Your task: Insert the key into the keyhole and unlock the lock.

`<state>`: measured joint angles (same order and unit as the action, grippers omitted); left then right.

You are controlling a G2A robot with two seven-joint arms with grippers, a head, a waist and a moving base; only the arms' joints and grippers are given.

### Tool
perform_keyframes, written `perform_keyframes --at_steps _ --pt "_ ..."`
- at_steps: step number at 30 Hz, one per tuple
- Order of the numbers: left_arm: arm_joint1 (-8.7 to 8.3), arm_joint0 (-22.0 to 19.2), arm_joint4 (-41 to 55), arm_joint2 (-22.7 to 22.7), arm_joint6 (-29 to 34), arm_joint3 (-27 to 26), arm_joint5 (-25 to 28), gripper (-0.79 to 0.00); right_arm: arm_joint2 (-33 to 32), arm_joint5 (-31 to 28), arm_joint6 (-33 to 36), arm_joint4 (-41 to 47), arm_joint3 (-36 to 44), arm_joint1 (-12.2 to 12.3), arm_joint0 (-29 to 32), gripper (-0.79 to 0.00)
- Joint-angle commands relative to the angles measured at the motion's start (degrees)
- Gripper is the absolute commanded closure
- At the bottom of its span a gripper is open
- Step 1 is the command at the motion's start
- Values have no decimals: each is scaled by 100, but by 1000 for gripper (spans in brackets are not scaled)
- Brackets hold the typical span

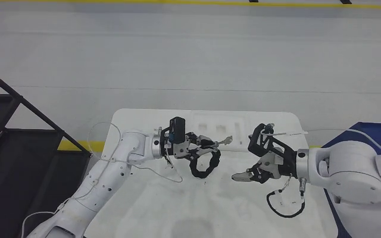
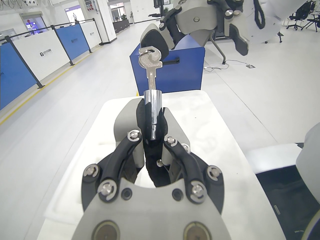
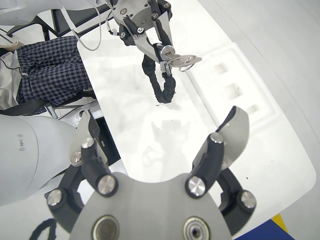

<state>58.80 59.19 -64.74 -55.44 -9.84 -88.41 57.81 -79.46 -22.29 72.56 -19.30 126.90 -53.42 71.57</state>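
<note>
Caught the left gripper (image 2: 150, 126) right up close, fingers pinched hard onto the chrome barrel of the cable lock (image 2: 153, 101), barrel poking out past the fingertips. Saw the key (image 2: 150, 61) seated in the keyhole (image 3: 168, 50) at the barrel's end, bow sticking out with a ring through it. Picked out, from above, the lock's black sleeved loop hanging below that grip, over the middle of the white table (image 1: 178, 202). Could not tell whether the loop's lowest bend touched the surface.

Found the right gripper (image 3: 161, 123) spread wide with nothing in it, facing the key across a gap, near but apart.

Noted a white foam tray (image 3: 210, 86) lying along the table's far side, three rectangular recesses in a row, just beyond the lock. Made out faint scuffs and a few dark specks on the tabletop.

Took in pale grey floor all round, a yellow floor stripe (image 1: 74, 145) by the table's corner on the left-arm side, a black frame (image 1: 24, 113) beside it. Glimpsed blue-and-white barrier panels (image 2: 62, 41) lining an aisle, a blue cabinet (image 2: 175, 71) past the table's end, office chairs (image 2: 302, 13) further back.
</note>
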Motion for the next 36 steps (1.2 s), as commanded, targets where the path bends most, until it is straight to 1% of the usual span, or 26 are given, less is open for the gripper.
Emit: perform_keyframes --at_steps 1,5,8,13,21,24,28,30,33,36 --pt "14 -49 128 52 225 7 19 0 33 -193 -64 -228 119 12 2 -785" --pt "41 -111 324 136 491 1 16 0 191 -1048 -190 -600 167 37 -119 -785" --pt "67 -132 400 200 596 -12 -30 0 418 -1352 -409 -837 133 50 -212 -785" --pt "114 -160 447 300 652 -13 -87 0 756 -1488 -579 -1105 63 57 -382 -785" --pt "155 -178 424 317 625 7 -120 0 1096 -1357 -641 -1212 3 58 -545 -785" --pt "163 -166 405 304 604 4 -113 0 1123 -1317 -674 -1230 20 68 -577 -785" --pt "167 -146 347 274 593 13 -97 0 998 -1314 -713 -1441 76 99 -606 -785" --pt "167 -138 320 257 590 19 -72 0 914 -1423 -746 -1522 96 121 -608 -785" --pt "165 -121 273 232 584 16 -17 0 799 -1801 -862 -1779 145 155 -619 -785" --pt "164 -102 233 217 589 -4 19 0 835 -2157 -1214 -2183 138 208 -607 -785"
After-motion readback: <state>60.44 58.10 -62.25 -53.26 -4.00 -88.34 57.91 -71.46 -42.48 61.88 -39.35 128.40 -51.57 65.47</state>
